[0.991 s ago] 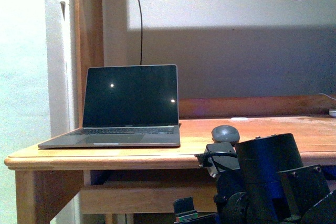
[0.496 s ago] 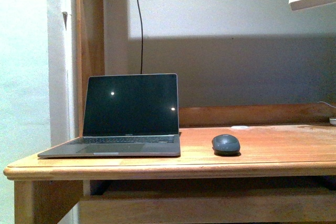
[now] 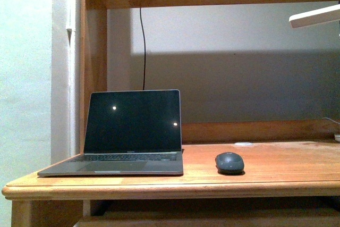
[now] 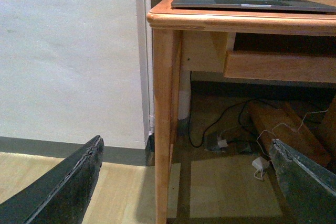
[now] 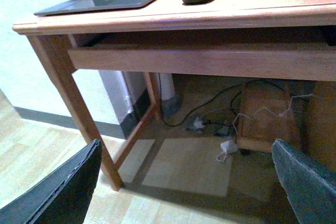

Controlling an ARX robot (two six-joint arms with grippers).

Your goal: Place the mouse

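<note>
The small dark grey domed plastic mouse rests lower right of centre on the wooden surface, beside the open grey laptop for handy reach; my fingers gape wide, empty.

- Left tool: fingers spread wide apart, nothing between them, held low, below tabletop height.
- Right tool: fingers likewise spread wide, holding nothing, low.
- Neither arm shows in the front view.

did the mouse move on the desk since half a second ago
No. The mouse sits the same way right of the laptop; only the camera view shifted.
</note>
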